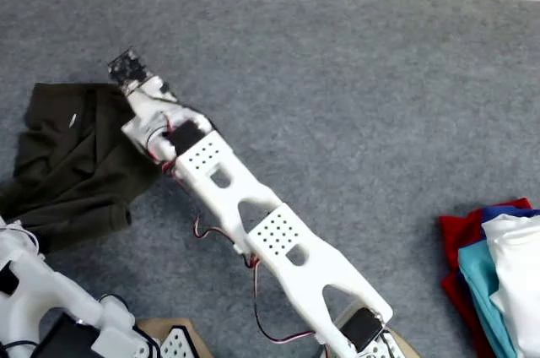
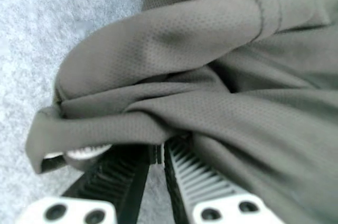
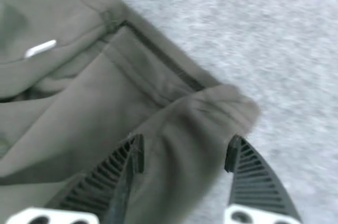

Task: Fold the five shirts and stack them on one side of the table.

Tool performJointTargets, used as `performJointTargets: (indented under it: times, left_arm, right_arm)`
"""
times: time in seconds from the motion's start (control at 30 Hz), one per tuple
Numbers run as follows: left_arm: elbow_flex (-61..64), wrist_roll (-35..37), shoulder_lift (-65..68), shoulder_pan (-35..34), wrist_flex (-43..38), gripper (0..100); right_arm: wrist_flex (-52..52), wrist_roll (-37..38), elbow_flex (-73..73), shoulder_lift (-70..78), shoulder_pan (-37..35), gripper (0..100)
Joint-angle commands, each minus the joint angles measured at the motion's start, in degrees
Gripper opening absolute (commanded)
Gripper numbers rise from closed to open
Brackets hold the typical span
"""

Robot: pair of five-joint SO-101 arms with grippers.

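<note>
A dark olive shirt (image 1: 72, 164) lies crumpled at the left of the grey table. My right gripper (image 3: 185, 150) is open and astride a folded corner of the olive shirt (image 3: 95, 92). The fabric bulges between its jaws, near the shirt's far edge where the right arm (image 1: 253, 223) ends. My left gripper (image 2: 159, 152) is shut on a bunched fold of the olive shirt (image 2: 211, 76). The left arm (image 1: 34, 290) stands at the table's near left corner, by the shirt's near edge.
A pile of red, blue, teal and white shirts (image 1: 498, 282) sits at the right edge. The grey felt table (image 1: 354, 96) is bare across the middle and back. Red and black cables hang under the right arm.
</note>
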Motion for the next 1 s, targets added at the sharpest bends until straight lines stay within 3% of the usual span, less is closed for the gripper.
performJointTargets:
  times: [0.0,0.33,0.47,0.5,0.7,0.87,0.97]
  left_arm:
    - [0.5,0.3,-0.2,0.6,-0.9,1]
    - [0.4,0.3,-0.2,0.6,-0.9,1]
    - [0.1,0.2,-0.2,0.5,-0.9,1]
    - [0.0,0.2,-0.2,0.5,-0.9,1]
    - [0.0,0.4,-0.6,1.0,-1.0,1]
    - [-1.1,0.4,-0.4,6.0,-1.0,1]
    - [-2.1,1.1,-0.3,9.3,-1.0,1]
  right_arm:
    - [-1.5,-0.2,0.3,-2.8,-1.4,24.8]
    - [-1.6,0.1,7.4,-2.8,0.9,23.4]
    - [-0.3,7.0,9.0,-2.8,3.5,4.3]
    - [1.4,9.1,8.8,-2.8,4.1,0.0]
    - [20.5,11.0,2.5,-4.1,8.2,0.7]
    - [39.3,11.3,-13.0,-4.0,10.2,0.7]
    - [46.7,11.1,-13.7,-6.1,11.8,0.7]
